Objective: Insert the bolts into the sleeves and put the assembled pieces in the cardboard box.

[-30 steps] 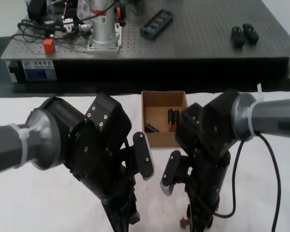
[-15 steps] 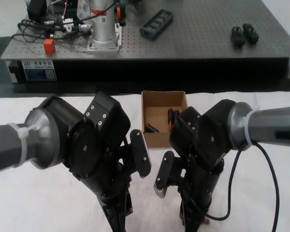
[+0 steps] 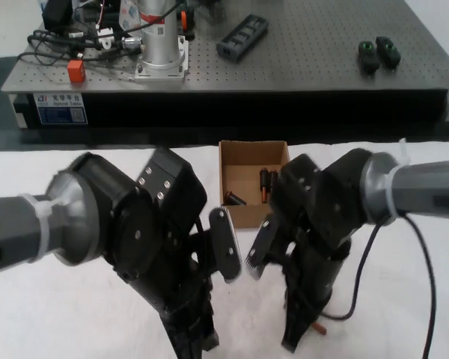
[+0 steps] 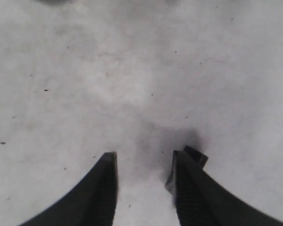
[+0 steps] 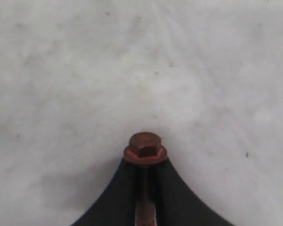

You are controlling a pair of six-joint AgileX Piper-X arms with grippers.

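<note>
My right gripper (image 5: 145, 165) is shut on a copper bolt (image 5: 145, 147); its hex head sticks out past the fingertips and its shank lies between them, just above the white cloth. In the high view the bolt (image 3: 319, 327) shows reddish beside the right gripper (image 3: 295, 340). My left gripper (image 4: 144, 162) stands open low over the cloth, with nothing between its fingers. A small dark piece (image 4: 196, 156) lies against the outside of one fingertip; what it is I cannot tell. The cardboard box (image 3: 232, 161) sits beyond both arms and holds several dark pieces (image 3: 266, 182).
A black perforated bench (image 3: 314, 52) stands behind the cloth with a metal post (image 3: 161, 41), an orange block (image 3: 75, 70), a black tray (image 3: 242, 36) and two dark round parts (image 3: 379, 52). A black cable (image 3: 423, 262) trails from the right arm.
The right arm has barely moved sideways and lifted a little, and the bolt still shows at its gripper's right side. The left arm shifted slightly rightward.
</note>
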